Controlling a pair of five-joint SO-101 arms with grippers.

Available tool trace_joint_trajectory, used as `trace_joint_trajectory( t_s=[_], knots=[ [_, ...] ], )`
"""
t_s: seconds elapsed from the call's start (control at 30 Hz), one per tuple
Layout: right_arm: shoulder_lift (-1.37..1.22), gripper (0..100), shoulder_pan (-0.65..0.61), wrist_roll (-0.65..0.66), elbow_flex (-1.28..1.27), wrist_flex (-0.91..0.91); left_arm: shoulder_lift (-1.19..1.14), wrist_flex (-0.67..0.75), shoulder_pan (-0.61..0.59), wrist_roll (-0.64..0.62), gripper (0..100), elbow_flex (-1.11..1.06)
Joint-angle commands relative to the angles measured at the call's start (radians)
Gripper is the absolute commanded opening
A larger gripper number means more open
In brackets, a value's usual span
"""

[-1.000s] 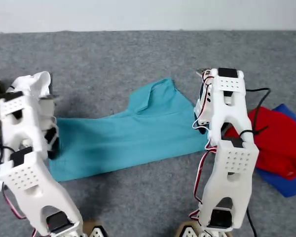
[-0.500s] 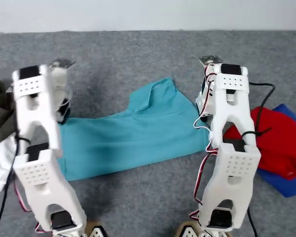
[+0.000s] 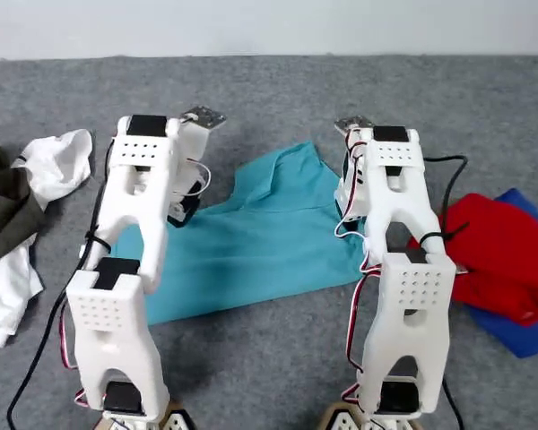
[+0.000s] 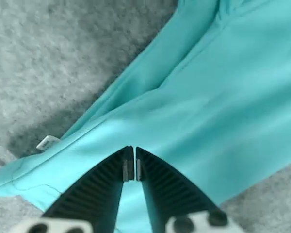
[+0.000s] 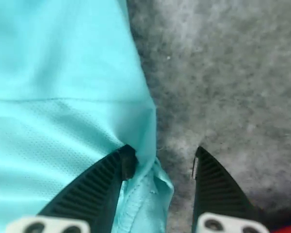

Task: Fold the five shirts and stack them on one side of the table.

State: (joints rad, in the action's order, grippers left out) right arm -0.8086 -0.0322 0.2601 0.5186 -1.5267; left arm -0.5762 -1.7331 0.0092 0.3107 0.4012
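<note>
A teal shirt lies spread across the middle of the grey table, a sleeve toward the far side. My left arm stands over the shirt's left part. In the left wrist view my left gripper is shut, its tips pressed together just above the teal shirt, with no cloth seen between them. My right arm stands at the shirt's right edge. My right gripper is open and low, one finger on the teal shirt, the other over bare carpet, the hem between them.
A white shirt and a dark green shirt lie crumpled at the table's left edge. At the right, a red shirt rests on a blue shirt. Bare grey carpet stretches beyond the teal shirt.
My left arm has swung from the pile at the left edge over to the teal shirt's left part. My right arm has shifted slightly left. The teal shirt lies as before.
</note>
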Motion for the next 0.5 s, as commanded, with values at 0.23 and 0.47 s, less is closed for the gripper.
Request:
trace_joint_trajectory(
  t_s=[0.23,0.47],
  knots=[
    [-0.031,2.0,0.016,0.003,-0.005,-0.107,0.029,-0.021,0.002,-0.006,2,0.005],
    [0.073,1.0,0.030,0.035,-0.005,-0.255,0.029,-0.021,0.002,-0.006,2,0.005]
  ],
)
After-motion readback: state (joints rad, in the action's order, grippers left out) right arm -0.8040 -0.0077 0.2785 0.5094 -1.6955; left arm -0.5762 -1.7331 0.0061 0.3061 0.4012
